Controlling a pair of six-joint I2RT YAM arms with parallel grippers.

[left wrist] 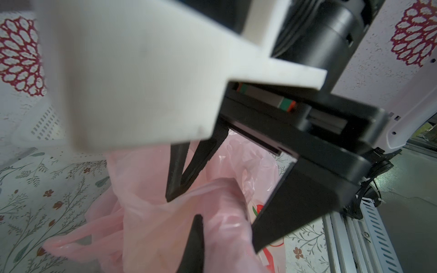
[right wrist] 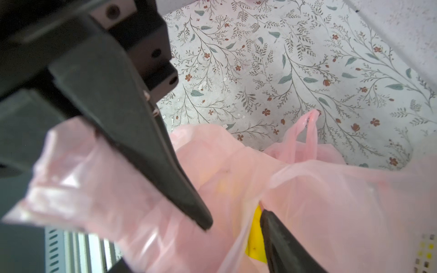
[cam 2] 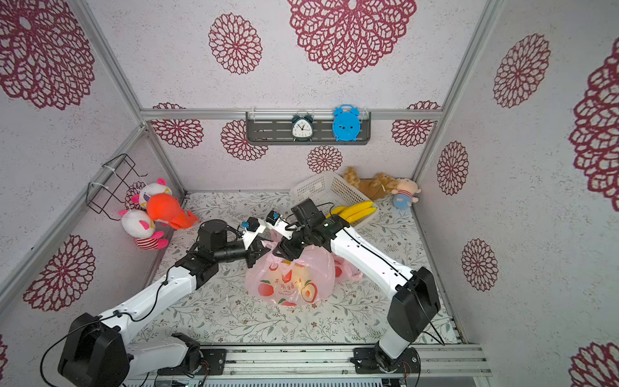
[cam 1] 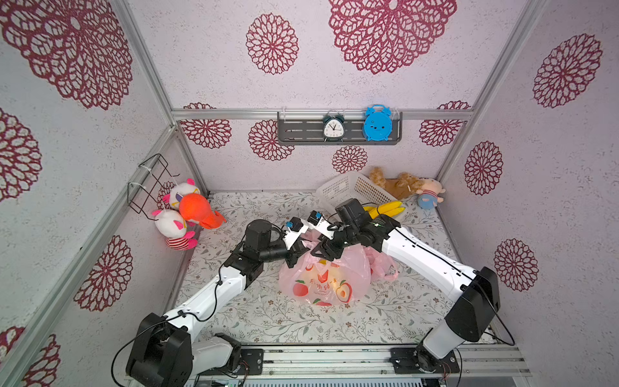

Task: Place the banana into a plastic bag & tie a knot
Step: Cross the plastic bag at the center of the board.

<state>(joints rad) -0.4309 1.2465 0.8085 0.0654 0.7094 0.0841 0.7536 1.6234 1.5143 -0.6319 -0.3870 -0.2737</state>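
Observation:
A pink plastic bag (cam 1: 330,279) (cam 2: 291,279) printed with fruit stands in the middle of the flowered table. The banana (right wrist: 254,238) shows as a yellow patch inside its mouth. Both grippers meet over the bag's top. My left gripper (cam 1: 294,258) (left wrist: 208,227) is shut on a gathered strip of the bag (left wrist: 146,212); only one of its fingers (left wrist: 196,238) shows, as the film covers the other. My right gripper (cam 1: 322,254) (right wrist: 235,219) is open, with bag film (right wrist: 331,201) between its fingers. A loose bag handle (right wrist: 307,132) sticks up beyond it.
A white basket (cam 1: 348,191) with more yellow bananas (cam 1: 387,207) stands at the back right, close behind the right wrist. Plush toys sit at the left wall (cam 1: 187,214) and in the back right corner (cam 1: 428,194). A wire rack (cam 1: 150,181) hangs on the left wall.

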